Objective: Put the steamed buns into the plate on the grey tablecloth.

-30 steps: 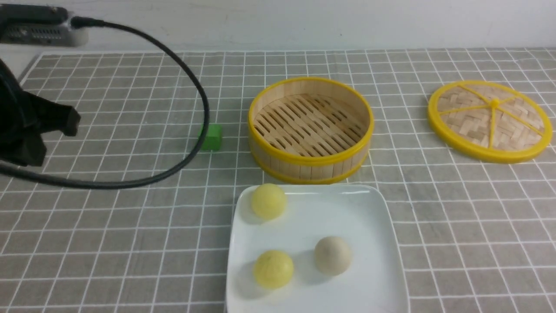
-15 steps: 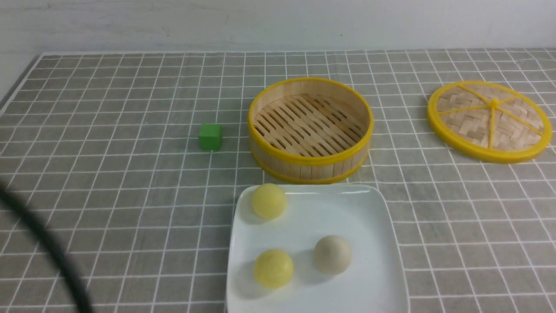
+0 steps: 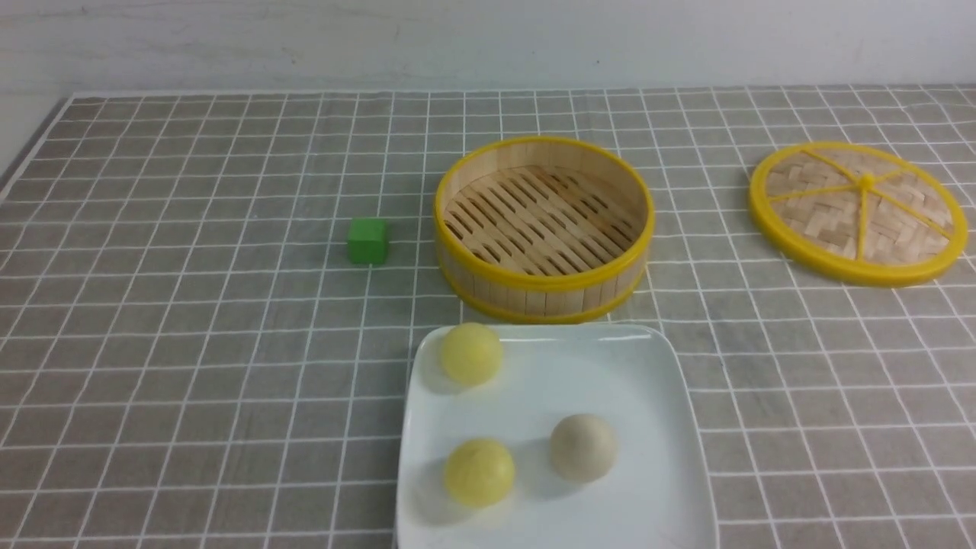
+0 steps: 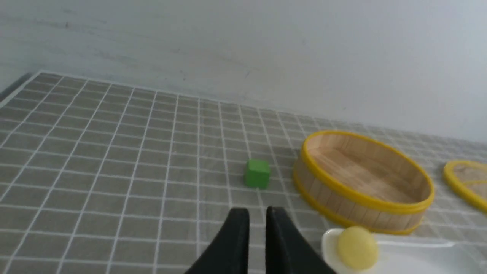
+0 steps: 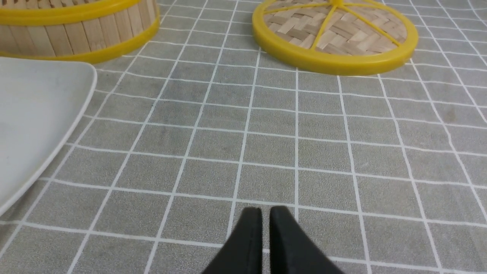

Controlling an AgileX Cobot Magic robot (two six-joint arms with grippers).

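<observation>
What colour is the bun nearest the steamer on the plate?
Pale yellow. The bun sits at the plate's far left corner, clearest in the front view.

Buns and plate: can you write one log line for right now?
buns: all three on plate | steamer: empty | left hand: shut, holding nothing | right hand: shut, holding nothing

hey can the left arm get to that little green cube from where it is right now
Probably yes. In the left wrist view the green cube sits on bare tablecloth ahead of the left gripper, nothing between them. The jaws are nearly shut and would need opening first.
</observation>
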